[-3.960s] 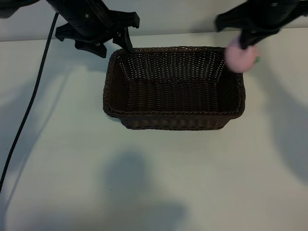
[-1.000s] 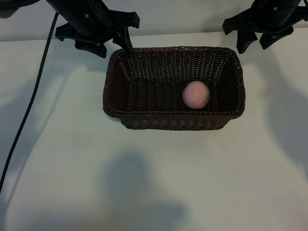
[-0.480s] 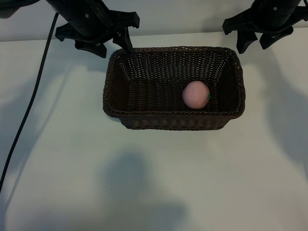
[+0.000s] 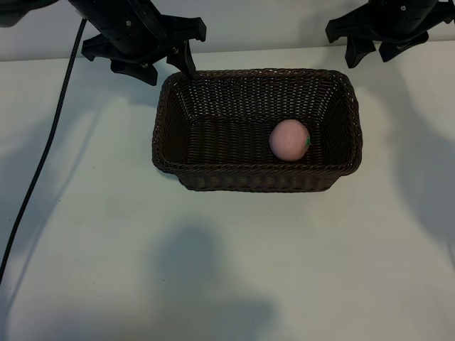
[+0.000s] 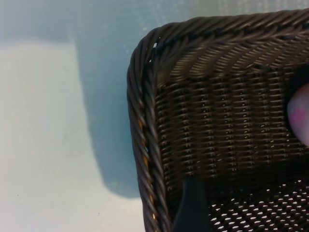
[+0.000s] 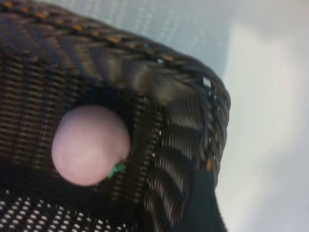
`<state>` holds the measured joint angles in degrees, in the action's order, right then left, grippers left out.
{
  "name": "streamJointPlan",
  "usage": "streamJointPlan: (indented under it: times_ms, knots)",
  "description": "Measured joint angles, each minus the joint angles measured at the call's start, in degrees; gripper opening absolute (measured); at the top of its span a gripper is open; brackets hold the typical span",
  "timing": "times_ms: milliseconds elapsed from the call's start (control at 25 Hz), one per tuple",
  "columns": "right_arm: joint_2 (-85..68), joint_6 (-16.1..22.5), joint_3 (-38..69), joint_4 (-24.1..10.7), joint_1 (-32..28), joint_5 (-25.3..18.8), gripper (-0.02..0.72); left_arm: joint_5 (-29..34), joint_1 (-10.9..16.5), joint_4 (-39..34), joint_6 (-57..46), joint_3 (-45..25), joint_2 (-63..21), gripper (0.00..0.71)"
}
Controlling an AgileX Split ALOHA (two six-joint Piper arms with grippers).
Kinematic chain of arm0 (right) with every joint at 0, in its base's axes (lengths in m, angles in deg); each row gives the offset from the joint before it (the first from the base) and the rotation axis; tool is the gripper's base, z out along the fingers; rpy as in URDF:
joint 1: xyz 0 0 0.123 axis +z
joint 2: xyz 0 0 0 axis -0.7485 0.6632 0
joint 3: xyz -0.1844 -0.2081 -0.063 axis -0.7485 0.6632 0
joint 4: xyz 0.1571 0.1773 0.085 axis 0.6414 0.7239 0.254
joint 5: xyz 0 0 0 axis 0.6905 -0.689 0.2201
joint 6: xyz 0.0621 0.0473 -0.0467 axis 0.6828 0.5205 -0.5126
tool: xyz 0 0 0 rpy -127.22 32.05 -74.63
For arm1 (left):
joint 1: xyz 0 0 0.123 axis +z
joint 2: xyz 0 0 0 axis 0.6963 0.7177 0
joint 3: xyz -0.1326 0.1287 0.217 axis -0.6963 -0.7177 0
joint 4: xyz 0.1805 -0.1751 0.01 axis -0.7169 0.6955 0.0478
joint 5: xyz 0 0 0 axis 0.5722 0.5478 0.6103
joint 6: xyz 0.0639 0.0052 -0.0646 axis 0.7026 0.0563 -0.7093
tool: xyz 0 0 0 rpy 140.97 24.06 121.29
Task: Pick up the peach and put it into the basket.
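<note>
A: Where's the peach point(image 4: 288, 140) sitting?
B: Inside the basket point(image 4: 165, 121), right of centre.
A: Grippers?
B: Right gripper point(image 4: 375, 48), upper right, is hanging spread and empty; left gripper point(image 4: 165, 65), upper left, likewise. Placing looks done; only parking remains.

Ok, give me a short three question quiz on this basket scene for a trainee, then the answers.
1. True or false: the peach lies inside the wicker basket.
2. Which claw is nearer the peach: A left claw, B right claw?
3. Fill in: both claws are ____ and hold nothing.

Key: 1 true. 2 B, the right claw, above the basket's far right corner; the left claw is above the far left corner. 3 open.
</note>
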<state>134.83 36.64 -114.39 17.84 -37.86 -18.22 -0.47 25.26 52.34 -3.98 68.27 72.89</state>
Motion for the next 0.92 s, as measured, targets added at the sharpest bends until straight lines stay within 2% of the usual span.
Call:
streamJointPlan:
  times_ms: [200, 920]
  knots:
    - [0.0, 0.0, 0.0, 0.0, 0.0, 1.4, 0.516, 0.0, 0.0, 0.0, 0.0, 0.0, 0.0, 0.585]
    - [0.0, -0.1, 0.0, 0.0, 0.0, 0.5, 0.516, 0.0, 0.0, 0.0, 0.2, 0.0, 0.0, 0.585]
